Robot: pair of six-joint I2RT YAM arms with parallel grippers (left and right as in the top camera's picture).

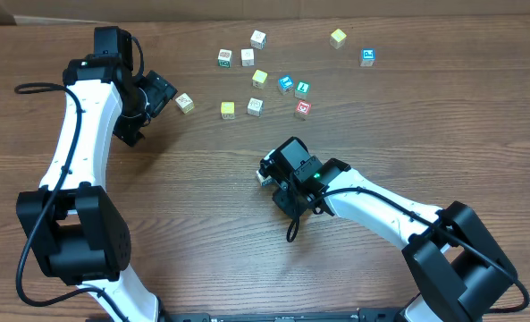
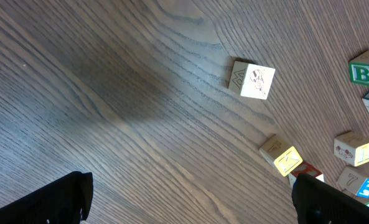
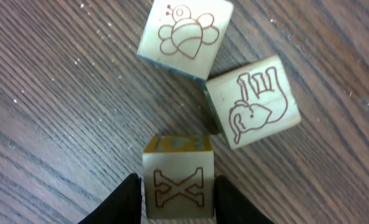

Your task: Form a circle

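In the right wrist view the circle is a small clump of three cream picture cubes. The cube with an X [image 3: 178,180] sits between my right gripper's [image 3: 177,202] fingers, which press on both its sides. Just beyond it lie a bee cube [image 3: 185,34] and an elephant cube [image 3: 254,102], touching each other. From overhead, the right gripper [image 1: 266,174] covers most of this clump at the table's middle. My left gripper [image 1: 162,89] is open and empty at the upper left, beside a lone cream cube [image 1: 185,103], which the left wrist view shows as a cream cube [image 2: 252,79] ahead of the left gripper [image 2: 190,205].
Several loose cubes lie scattered at the back: cream ones [image 1: 248,57], yellow ones [image 1: 228,110], blue-faced ones [image 1: 285,84], a red-faced one [image 1: 303,109] and a blue one far right [image 1: 367,57]. A cable [image 1: 293,228] trails by the right arm.
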